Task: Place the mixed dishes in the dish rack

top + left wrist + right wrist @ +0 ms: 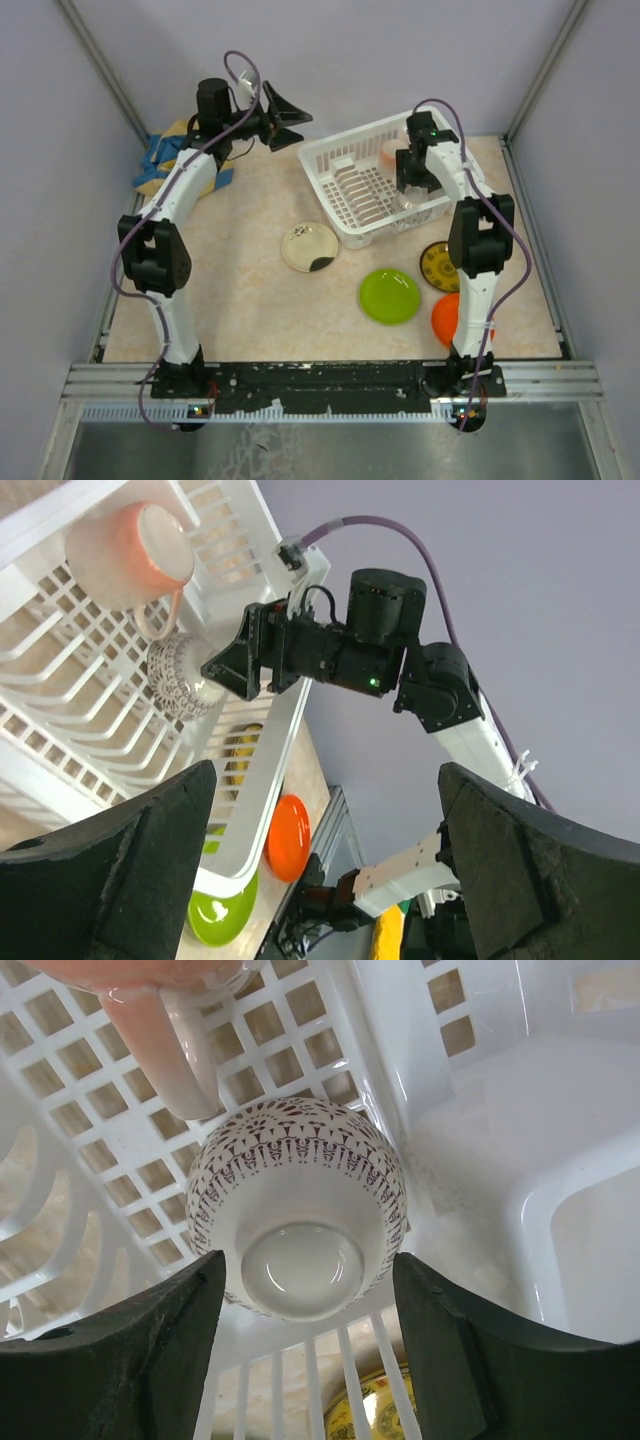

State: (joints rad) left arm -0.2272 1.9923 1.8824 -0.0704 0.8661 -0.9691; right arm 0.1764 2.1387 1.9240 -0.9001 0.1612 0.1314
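The right gripper (305, 1270) stood directly over the small white patterned bowl (300, 1190), which was base-up in the dish rack (90, 1110) beside the pink cup (160, 1050). Its fingers (130, 1360) flanked the bowl, but whether they were gripping or had let go could not be told. Farther off, the left gripper (290, 125) gaped empty.

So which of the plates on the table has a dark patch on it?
The cream plate, leftmost of the four; the lime-green plate and orange plate are plain, the brown-yellow plate patterned throughout.

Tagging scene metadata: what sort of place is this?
Likely a lab robot test cell, not a kitchen: bare grey walls, left arm and right arm bolted to an aluminium rail, a white dish rack and lime-green plate on a beige tabletop.
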